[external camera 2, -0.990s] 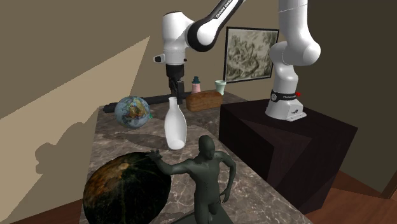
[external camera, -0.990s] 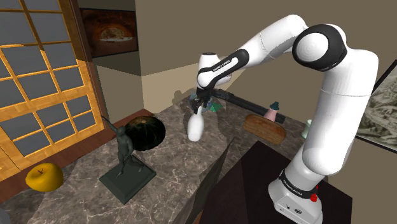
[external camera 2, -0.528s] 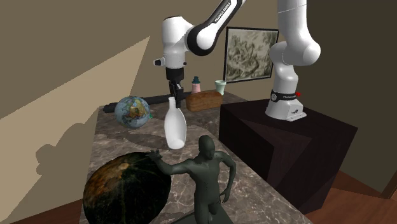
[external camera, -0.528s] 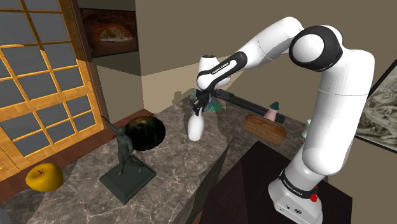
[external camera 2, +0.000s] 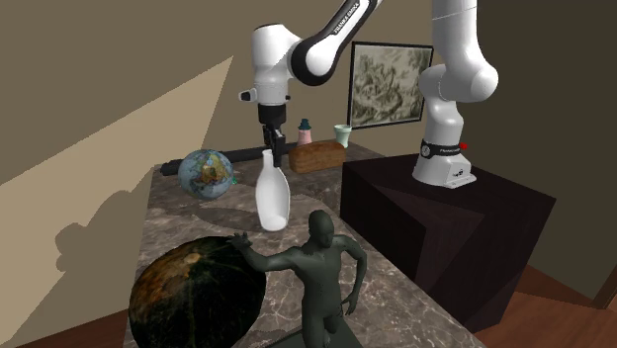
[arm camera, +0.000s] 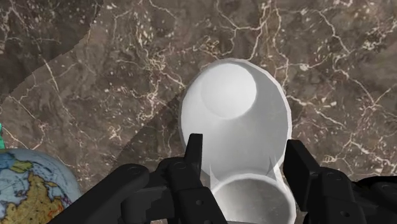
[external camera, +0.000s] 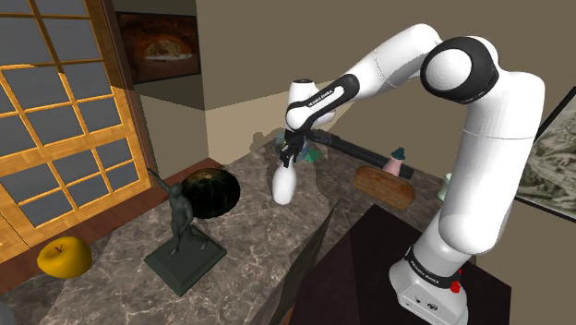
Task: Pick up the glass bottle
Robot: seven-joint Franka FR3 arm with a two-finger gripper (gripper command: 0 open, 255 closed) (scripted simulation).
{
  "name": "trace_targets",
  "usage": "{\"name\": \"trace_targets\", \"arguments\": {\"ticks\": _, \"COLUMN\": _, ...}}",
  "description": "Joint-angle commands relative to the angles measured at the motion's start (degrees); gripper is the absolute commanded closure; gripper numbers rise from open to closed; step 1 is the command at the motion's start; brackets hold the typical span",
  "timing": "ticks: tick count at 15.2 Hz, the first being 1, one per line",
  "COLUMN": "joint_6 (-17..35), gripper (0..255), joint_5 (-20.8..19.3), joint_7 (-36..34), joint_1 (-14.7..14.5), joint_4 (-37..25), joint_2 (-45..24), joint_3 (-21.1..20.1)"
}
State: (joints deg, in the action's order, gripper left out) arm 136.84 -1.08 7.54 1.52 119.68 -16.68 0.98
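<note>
The white arm rises from its stand beside the desk (external camera: 258,249). It bends at a high elbow and slopes down over the marble top. The wrist is turned so that the tool (external camera: 289,159) points straight down.

The tool (external camera 2: 267,144) sits low over the white bottle (external camera 2: 271,198), level with its narrow neck. In the wrist view the tool (arm camera: 244,145) is released. Its two black fingers (arm camera: 194,159) stand spread on either side of the neck, with the open mouth of the bottle (arm camera: 236,121) between them. Each finger is very close to the neck, but the pictures do not settle whether either one touches it. The tool holds nothing.

The bottle (external camera: 284,185) stands upright on its base about halfway along the desk. It is roughly midway between the wall-side edge and the edge nearest the stand.

A globe (external camera 2: 206,173) lies just beyond the bottle, toward the wall-side edge, and part of it (arm camera: 25,191) shows beside the tool. A loaf of bread (external camera 2: 315,155) lies near the far corner by the stand, with a small pink bottle (external camera 2: 306,131) and a pale cup (external camera 2: 343,134) behind it. Toward the other end of the desk are a dark squash (external camera: 210,192) and a dark figurine (external camera: 182,222) on a square base. A yellow apple (external camera: 65,256) sits at the desk's far end.
</note>
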Motion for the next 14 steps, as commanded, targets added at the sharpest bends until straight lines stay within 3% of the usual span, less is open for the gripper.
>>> {"name": "trace_targets", "arguments": {"ticks": 1, "joint_6": -1.0, "gripper": 255, "joint_5": 0.0, "joint_7": 0.0, "joint_1": 0.0, "joint_4": -0.2, "joint_2": 0.7, "joint_3": 0.0}}
{"name": "trace_targets", "arguments": {"ticks": 14, "joint_6": -9.9, "gripper": 255, "joint_5": 0.0, "joint_7": 0.2, "joint_1": 0.0, "joint_4": -3.3, "joint_2": 6.5, "joint_3": 0.0}}
